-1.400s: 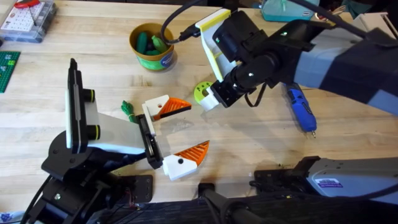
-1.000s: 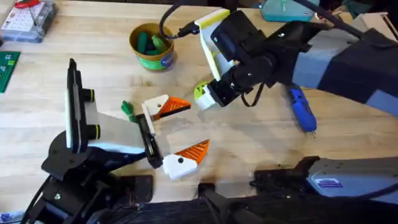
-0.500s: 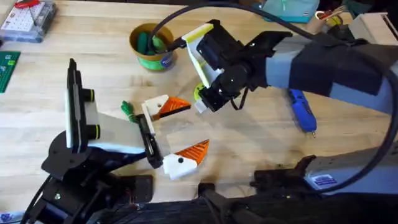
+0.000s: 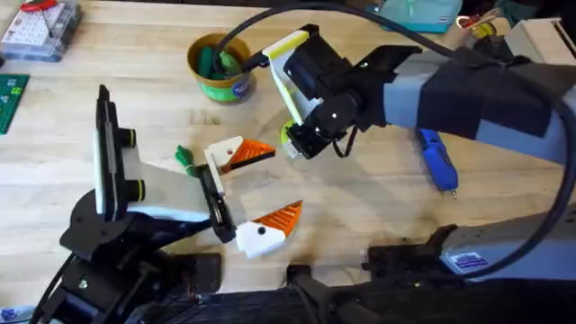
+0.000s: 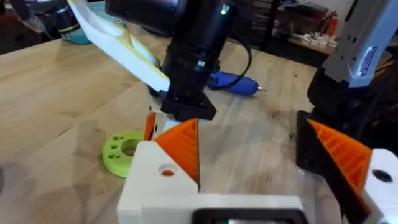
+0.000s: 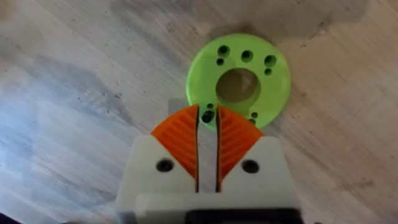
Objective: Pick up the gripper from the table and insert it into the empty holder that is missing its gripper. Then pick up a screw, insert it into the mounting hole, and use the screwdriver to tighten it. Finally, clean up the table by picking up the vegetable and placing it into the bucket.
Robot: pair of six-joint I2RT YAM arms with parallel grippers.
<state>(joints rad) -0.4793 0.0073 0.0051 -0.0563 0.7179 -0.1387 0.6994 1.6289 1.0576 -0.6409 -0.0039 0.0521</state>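
Right gripper over the green disc, screw stage

The right gripper (image 6: 207, 134), fingers nearly clenched and grasping nothing visible, hovers over the green disc (image 6: 239, 81) mid-table. The left gripper (image 4: 256, 193) is spread wide. The bucket (image 4: 220, 67) already holds greens; a vegetable (image 4: 184, 159) lies loose; the screwdriver (image 4: 438, 160) looks untouched.

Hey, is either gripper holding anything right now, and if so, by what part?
The right gripper is nearly shut over the near rim of the green disc; whether it grips anything cannot be told. The left gripper is open and empty.
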